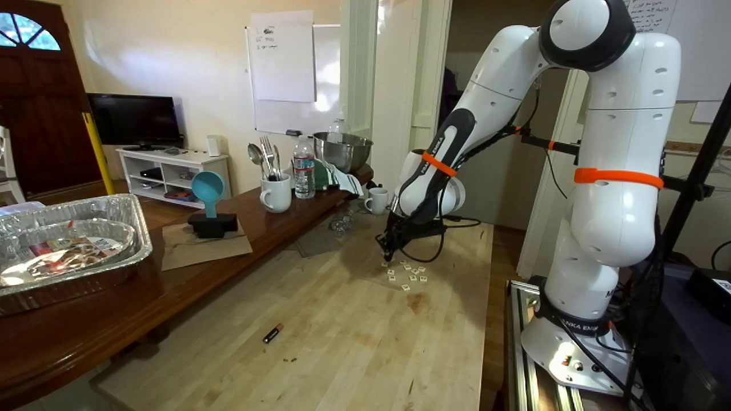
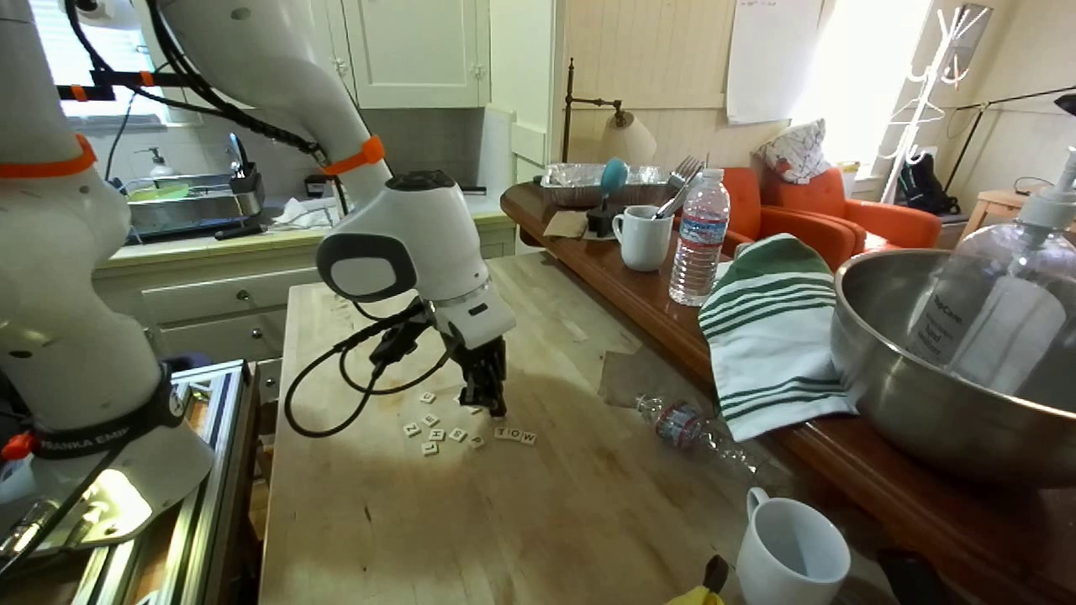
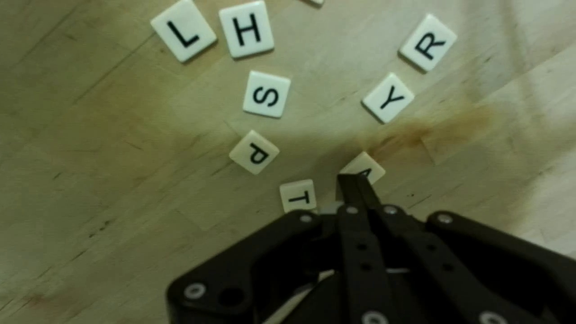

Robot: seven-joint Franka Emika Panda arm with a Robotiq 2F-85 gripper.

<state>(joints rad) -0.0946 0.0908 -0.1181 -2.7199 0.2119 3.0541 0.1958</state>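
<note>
At the lower middle of the wrist view, we see the black gripper (image 3: 356, 182) with its fingers pressed together, and we make out nothing between them. Its tip covers part of the A tile (image 3: 365, 164); whether the two touch, we cannot tell. Just left of the tip lies the T tile (image 3: 296, 194), and above it the P tile (image 3: 253, 152), S tile (image 3: 267, 94), H tile (image 3: 247, 30) and L tile (image 3: 184, 31) run toward the upper left, while the Y tile (image 3: 388, 98) and R tile (image 3: 427, 43) lie toward the upper right. In an exterior view, we find the gripper right of centre, pointing down at a loose cluster of letter tiles (image 1: 413, 278) on the pale wooden table (image 1: 354, 342); a battery (image 1: 273, 333) lies lower left, and a foil tray (image 1: 143, 234) sits on the dark counter (image 1: 171, 282) at the left edge. In an exterior view, we see the gripper's tip just above the row reading TOW (image 2: 514, 434) near mid-frame, other tiles to its left. A crumpled bottle (image 2: 681, 423) lies right of centre, and a white mug (image 2: 794, 550) stands at the lower right.
</note>
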